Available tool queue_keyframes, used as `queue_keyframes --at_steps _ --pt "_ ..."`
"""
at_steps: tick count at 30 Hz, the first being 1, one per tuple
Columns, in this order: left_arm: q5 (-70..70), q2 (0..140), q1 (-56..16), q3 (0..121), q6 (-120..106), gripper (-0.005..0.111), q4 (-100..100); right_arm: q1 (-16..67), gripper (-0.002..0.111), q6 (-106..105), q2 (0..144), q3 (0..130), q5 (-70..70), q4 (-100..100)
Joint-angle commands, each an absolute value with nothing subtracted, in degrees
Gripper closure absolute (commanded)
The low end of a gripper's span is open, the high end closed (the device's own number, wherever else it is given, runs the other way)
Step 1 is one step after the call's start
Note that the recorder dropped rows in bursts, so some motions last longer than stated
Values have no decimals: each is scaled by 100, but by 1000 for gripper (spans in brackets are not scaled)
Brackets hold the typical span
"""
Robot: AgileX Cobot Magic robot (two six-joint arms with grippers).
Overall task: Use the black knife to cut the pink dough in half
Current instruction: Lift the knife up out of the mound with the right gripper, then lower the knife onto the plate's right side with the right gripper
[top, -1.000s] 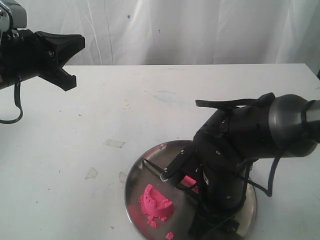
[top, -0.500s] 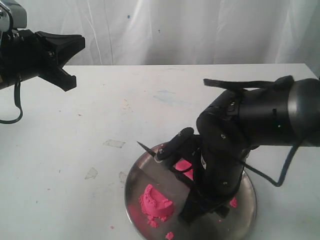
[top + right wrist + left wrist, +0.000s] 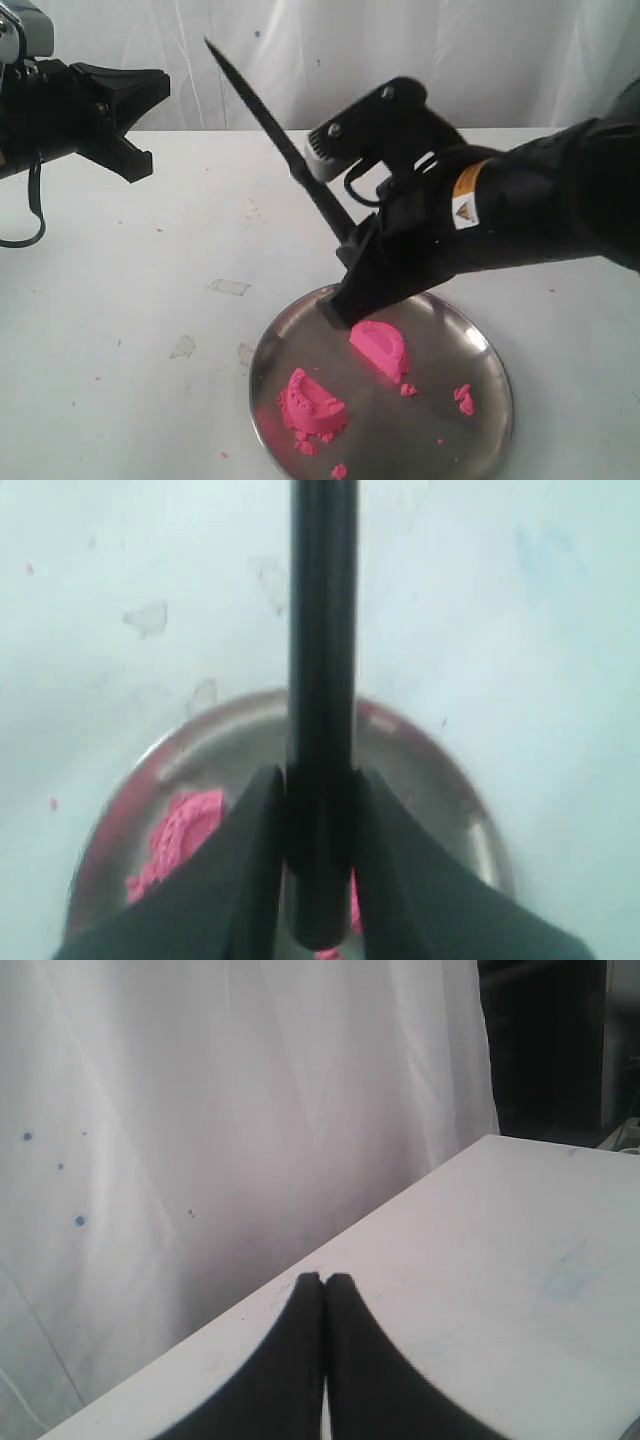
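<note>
A round steel plate [image 3: 495,400] sits on a white surface [image 3: 200,230], toward five o'clock in the exterior view. On the plate lies the pink dough in two half-round pieces, set apart with bare metal between them. One piece [image 3: 379,346] rests near the plate's centre. The other piece [image 3: 313,403] lies toward the plate's eight o'clock edge with loose crumbs around it. A few small pink crumbs [image 3: 463,398] lie toward the plate's three o'clock side.

The right hand [image 3: 345,300] is above the plate's eleven o'clock rim, raised off the dough, its two fingers clamped on the black knife [image 3: 275,135]. The knife slants up toward eleven o'clock, its pointed tip in the air in front of a white curtain [image 3: 420,60]. In the right wrist view the knife [image 3: 322,680] runs straight out between the fingers [image 3: 250,850], with the plate [image 3: 440,770] and dough [image 3: 180,830] below.

The left hand [image 3: 140,115] hovers at ten o'clock, well apart from the plate. In the left wrist view its fingertips [image 3: 308,1290] are pressed together, holding nothing.
</note>
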State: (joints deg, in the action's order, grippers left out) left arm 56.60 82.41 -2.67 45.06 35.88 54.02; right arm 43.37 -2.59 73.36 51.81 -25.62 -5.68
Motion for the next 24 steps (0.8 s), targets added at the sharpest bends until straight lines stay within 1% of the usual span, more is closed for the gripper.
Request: queue_keyframes --at_steps 1,4,5,6,7,8,10,13,15,17,18,19,20,24 --pt "5690 8204 -248 4481 3640 107 5445 4253 108 0 6551 4747 -1699 -1267" --pt "5690 8204 -248 4481 3640 107 5445 3940 108 1061 6246 4587 -1645 -2356" --pt "5690 8206 -248 4481 3650 107 5445 3656 108 1989 6181 4511 -1725 -3321" --pt "5690 8206 -248 4481 3709 107 5445 3494 108 2615 6182 4478 -1814 -3795" --pt "5690 8206 -248 4481 3919 107 5489 3219 108 3711 6243 4373 -1957 -4399" --pt "5680 8206 -248 4481 4011 107 5551 3087 108 4103 6313 4306 -2002 -4527" --pt "5647 8206 -248 4481 4053 107 5860 2855 108 4230 6671 4156 -2002 -4516" --pt "5258 8206 -248 4481 4090 107 6194 2794 108 4010 7660 4203 -1920 -4371" --pt "5181 8206 -248 4481 4278 107 6194 2794 108 3859 8203 4403 -2034 -3780" --pt "5181 8206 -248 4481 4354 107 6194 2794 108 2053 8559 4801 -2678 -2067" --pt "5181 8206 -248 4481 4354 107 6194 2794 108 513 8656 5225 -3514 -970" --pt "5181 8206 -248 4481 4354 107 6194 2794 108 -374 8694 5462 -4165 -438" --pt "5181 8206 -248 4481 4354 107 6183 2794 108 -762 8687 5732 -4644 -141" --pt "5181 8206 -248 4481 4354 107 6184 2664 108 -750 8829 5778 -4750 -103"
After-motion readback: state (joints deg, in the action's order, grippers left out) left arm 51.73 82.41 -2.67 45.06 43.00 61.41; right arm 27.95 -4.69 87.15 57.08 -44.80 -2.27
